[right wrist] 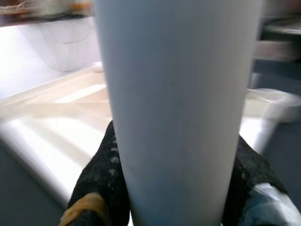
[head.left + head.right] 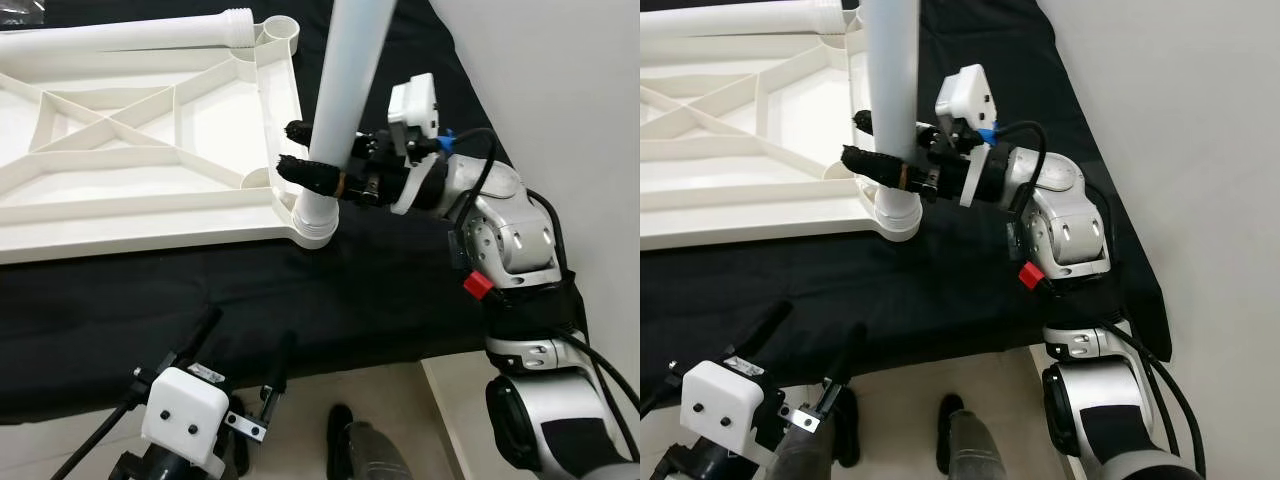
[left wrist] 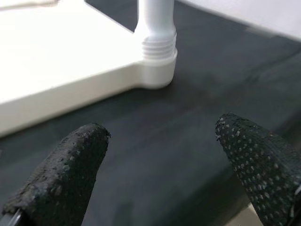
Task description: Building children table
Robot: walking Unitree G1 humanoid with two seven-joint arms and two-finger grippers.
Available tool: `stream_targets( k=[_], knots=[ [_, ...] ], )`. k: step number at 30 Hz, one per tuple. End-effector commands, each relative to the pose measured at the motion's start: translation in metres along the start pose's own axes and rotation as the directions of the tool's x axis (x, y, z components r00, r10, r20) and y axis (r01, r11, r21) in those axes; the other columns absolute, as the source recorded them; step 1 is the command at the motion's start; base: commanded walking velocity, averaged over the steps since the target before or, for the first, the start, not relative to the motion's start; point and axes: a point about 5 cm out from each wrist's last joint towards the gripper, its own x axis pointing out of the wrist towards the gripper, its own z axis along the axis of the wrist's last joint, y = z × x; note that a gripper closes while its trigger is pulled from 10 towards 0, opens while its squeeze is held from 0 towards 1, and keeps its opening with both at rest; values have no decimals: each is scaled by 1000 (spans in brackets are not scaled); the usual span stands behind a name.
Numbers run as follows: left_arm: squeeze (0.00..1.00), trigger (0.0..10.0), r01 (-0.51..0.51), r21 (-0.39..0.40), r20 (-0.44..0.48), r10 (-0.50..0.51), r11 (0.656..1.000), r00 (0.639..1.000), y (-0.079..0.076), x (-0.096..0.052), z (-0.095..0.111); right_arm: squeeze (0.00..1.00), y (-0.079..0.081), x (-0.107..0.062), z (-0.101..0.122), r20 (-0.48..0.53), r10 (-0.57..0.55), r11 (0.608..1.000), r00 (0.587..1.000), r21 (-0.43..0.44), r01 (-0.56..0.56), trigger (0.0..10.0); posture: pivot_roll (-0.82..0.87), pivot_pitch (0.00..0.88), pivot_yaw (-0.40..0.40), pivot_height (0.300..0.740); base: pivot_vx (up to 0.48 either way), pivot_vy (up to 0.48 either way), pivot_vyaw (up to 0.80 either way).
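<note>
Gripping upright leg [image 2: 350, 90] in corner socket [image 2: 315, 225] of upturned tabletop [image 2: 130, 150], right hand [image 2: 305, 150] closed; threads exposed. Second leg [image 2: 130, 35] loose. Left hand [image 3: 160, 155] open, idle.

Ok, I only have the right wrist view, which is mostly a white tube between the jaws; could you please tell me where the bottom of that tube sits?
Observer: The table leg stands upright with its lower end in a corner socket of the upturned white tabletop. The right gripper clamps it just above the socket.
Operator: Thank you. Does it look screwed fully home?
Observer: Apparently not; threads show above the socket.
Operator: And where is the other gripper, please?
Observer: The left gripper is low over the near edge of the black cloth, jaws open and empty.
</note>
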Motion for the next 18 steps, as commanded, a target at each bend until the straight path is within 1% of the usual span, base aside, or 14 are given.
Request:
stream_targets(
  k=[1, 2, 4, 5, 6, 7, 8, 9, 10, 11, 14, 15, 16, 18],
  knots=[
    [0, 10000, 2, -4, -28, -2, 1000, 1000, -2, -1, -7, 0, 6, -23, -74, -407, -267, 942, 874, 82, 326, 0, 92, 367, -104, 740, 0, 0, 0],
    [0, 10000, 0, -2, -23, 0, 1000, 1000, -2, 1, -9, 0, 16, -19, -73, -418, -317, 915, 851, 100, 390, 0, 91, 358, -108, 740, 0, 0, 0],
    [0, 10000, 0, -2, -23, 0, 1000, 1000, -2, 1, -9, 0, 16, -19, -73, -418, -317, 915, 851, 100, 390, 0, 91, 358, -108, 740, 0, 0, 0],
    [0, 10000, -2, -1, -20, 2, 1000, 1000, -1, 3, -10, 0, 22, -13, -70, -405, -306, 914, 861, 128, 385, 0, 86, 352, -112, 740, 0, 0, 0],
    [0, 10000, -3, -1, -17, 3, 1000, 1000, -1, 4, -11, 0, 25, -3, -62, -376, -293, 920, 879, 139, 366, 0, 78, 343, -118, 740, 0, 0, 0],
    [0, 10000, -3, -1, -17, 3, 1000, 1000, -1, 4, -11, 0, 25, -3, -62, -376, -293, 920, 879, 139, 366, 0, 78, 343, -118, 740, 0, 0, 0],
    [0, 10000, -5, 0, -14, 5, 1000, 1000, -1, 5, -11, 0, 29, 5, -54, -353, -271, 929, 895, 147, 339, 0, 76, 341, -120, 740, 0, 0, 0],
    [0, 10000, -5, 0, -14, 5, 1000, 1000, -1, 5, -11, 0, 29, 5, -54, -353, -271, 929, 895, 147, 339, 0, 76, 341, -120, 740, 0, 0, 0],
    [0, 10000, -9, 0, -11, 9, 1000, 1000, -1, 6, -11, 0, 34, 7, -49, -344, -245, 939, 906, 149, 311, 0, 76, 341, -124, 740, 0, 0, 0],
    [0, 10000, -12, 1, -9, 12, 1000, 1000, -1, 6, -11, 0, 37, 7, -45, -344, -248, 939, 905, 143, 312, 10000, 76, 343, -123, 740, 0, 0, 0],
    [0, 10000, -13, 0, -8, 13, 1000, 1000, -2, 7, -11, 0, 37, 5, -42, -339, -234, 946, 911, 138, 294, 10000, 76, 345, -123, 740, 0, 0, 0],
    [0, 10000, -12, -1, -7, 12, 1000, 1000, -2, 7, -11, 1000, 33, 3, -40, -331, -217, 954, 919, 126, 270, 10000, 79, 348, -124, 740, 0, 0, 0],
    [0, 10000, -12, -1, -7, 12, 1000, 1000, -2, 7, -11, 1000, 33, 3, -40, -331, -217, 954, 919, 126, 270, 10000, 79, 348, -124, 740, 0, 0, 0],
    [0, 10000, -11, -2, -6, 11, 1000, 1000, -3, 6, -10, 1000, 24, 5, -26, -234, -130, 971, 964, 168, 172, 10000, 83, 358, -124, 740, 0, 0, 0]
  ],
)
